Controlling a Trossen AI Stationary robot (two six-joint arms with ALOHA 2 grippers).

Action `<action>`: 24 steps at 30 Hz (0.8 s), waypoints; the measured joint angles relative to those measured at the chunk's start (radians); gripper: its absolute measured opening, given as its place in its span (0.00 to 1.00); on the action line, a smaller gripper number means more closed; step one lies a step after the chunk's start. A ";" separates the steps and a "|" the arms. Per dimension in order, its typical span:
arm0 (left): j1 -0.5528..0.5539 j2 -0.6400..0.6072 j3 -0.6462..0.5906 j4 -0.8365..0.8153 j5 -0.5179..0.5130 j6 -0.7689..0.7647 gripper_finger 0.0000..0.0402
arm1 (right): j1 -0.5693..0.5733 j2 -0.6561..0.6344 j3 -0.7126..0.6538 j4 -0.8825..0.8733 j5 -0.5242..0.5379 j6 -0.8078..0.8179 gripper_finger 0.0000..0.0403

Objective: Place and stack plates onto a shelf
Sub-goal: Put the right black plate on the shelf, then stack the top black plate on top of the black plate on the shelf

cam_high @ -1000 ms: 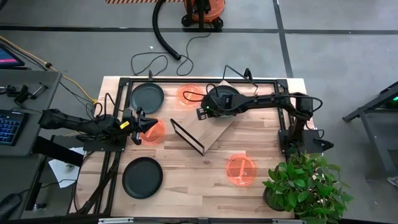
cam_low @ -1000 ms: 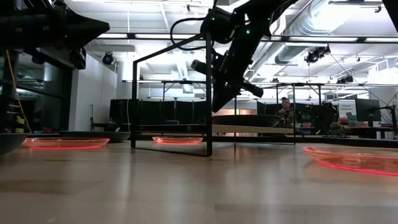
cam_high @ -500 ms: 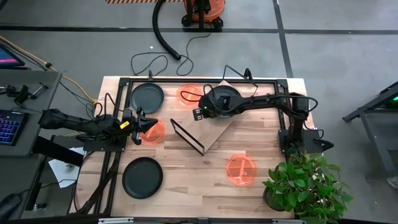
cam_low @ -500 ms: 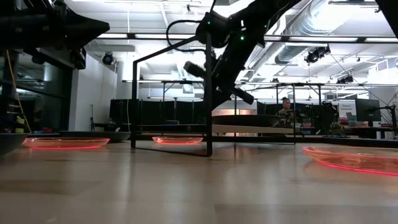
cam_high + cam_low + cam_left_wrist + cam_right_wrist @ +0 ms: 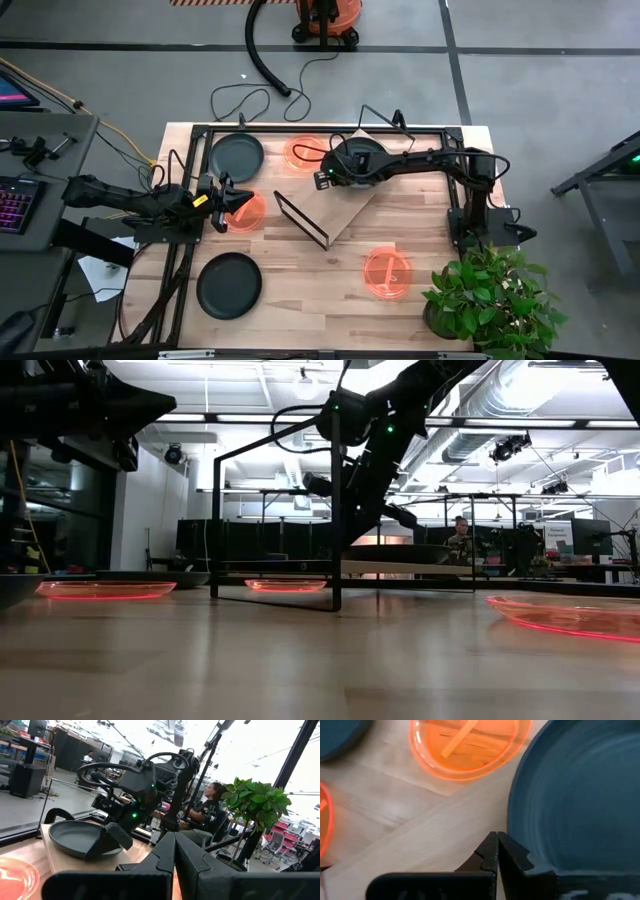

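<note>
The shelf (image 5: 345,208) is a light-wood board on a black wire frame, lying askew mid-table. One dark plate (image 5: 362,158) rests on its far end, also seen in the low view (image 5: 400,552). My right gripper (image 5: 322,178) is shut and hovers over the board just left of that plate's rim (image 5: 520,820). My left gripper (image 5: 236,200) is shut above an orange plate (image 5: 247,212) on the tabletop. On the table lie two other dark plates (image 5: 237,155) (image 5: 229,285) and three orange ones (image 5: 305,153) (image 5: 387,272).
A black tube frame (image 5: 300,128) borders the table's far and left sides. A potted plant (image 5: 490,300) stands at the near right corner beside the right arm's base (image 5: 480,215). Bare tabletop lies between the shelf and the near edge.
My right gripper has shifted a little toward the table's left, away from the dark plate on the shelf, then eased back and sunk lower toward the board, its wrist tipping more steeply down. The plate has stayed put.
</note>
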 joint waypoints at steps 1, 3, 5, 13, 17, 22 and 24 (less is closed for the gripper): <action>0.000 0.000 0.000 0.000 0.000 0.000 0.00 | -0.002 0.000 0.000 -0.005 0.000 -0.003 0.00; 0.000 0.000 0.000 0.000 0.000 0.000 0.00 | -0.002 0.000 0.000 -0.018 0.001 -0.003 0.00; 0.000 0.000 0.000 0.000 0.000 0.000 0.00 | -0.002 0.000 0.000 -0.031 0.004 -0.003 0.00; 0.000 0.000 0.000 0.000 0.000 0.000 0.00 | -0.002 -0.001 0.000 -0.052 0.009 -0.003 0.00; 0.000 0.000 0.000 0.000 0.000 0.000 0.00 | -0.002 -0.022 -0.001 -0.056 0.010 -0.014 0.00; 0.000 0.000 0.000 0.000 0.000 0.000 0.00 | 0.009 -0.108 -0.001 -0.055 -0.059 -0.162 0.00; 0.000 0.000 0.000 0.000 0.000 0.000 0.00 | 0.024 -0.153 -0.001 -0.079 -0.083 -0.236 0.00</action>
